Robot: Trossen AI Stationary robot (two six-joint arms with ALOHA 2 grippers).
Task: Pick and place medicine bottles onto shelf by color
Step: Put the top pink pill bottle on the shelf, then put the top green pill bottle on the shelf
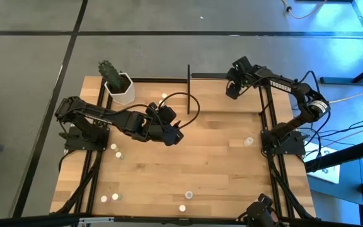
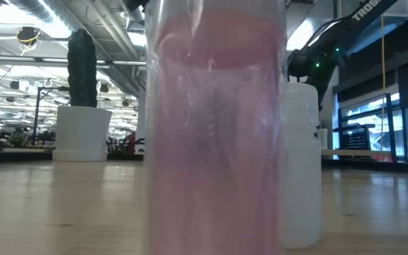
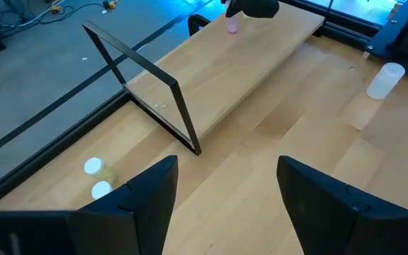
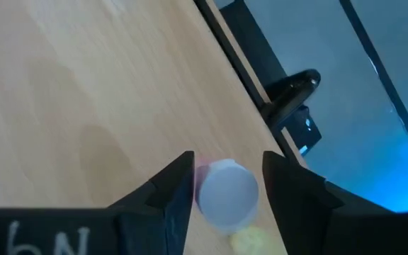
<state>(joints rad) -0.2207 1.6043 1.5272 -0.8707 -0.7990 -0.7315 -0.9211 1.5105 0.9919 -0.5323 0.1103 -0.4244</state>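
Here, upper right, the right hand (image 4: pixel 222 188) sits half-open around a pink bottle (image 4: pixel 225 193) on the shelf (image 3: pixel 261 57). It looks light, smooth, tippy; best held by its sides. The left hand (image 3: pixel 222 202) waits open.

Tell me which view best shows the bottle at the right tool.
Right wrist view: the pink bottle sits between the right tool's open fingers, standing on the shelf. Left wrist view shows it far off, small, under that tool. High view hides it beneath the arm. Low view doesn't identifiably show it.

Wooden surface (image 1: pixel 219 164) with shelf and scattered bottles

Shelf (image 3: pixel 261 60) carries a pink bottle (image 3: pixel 232 26); small bottles (image 1: pixel 115 151) and a white plant pot (image 1: pixel 121 91) sit on the surface.
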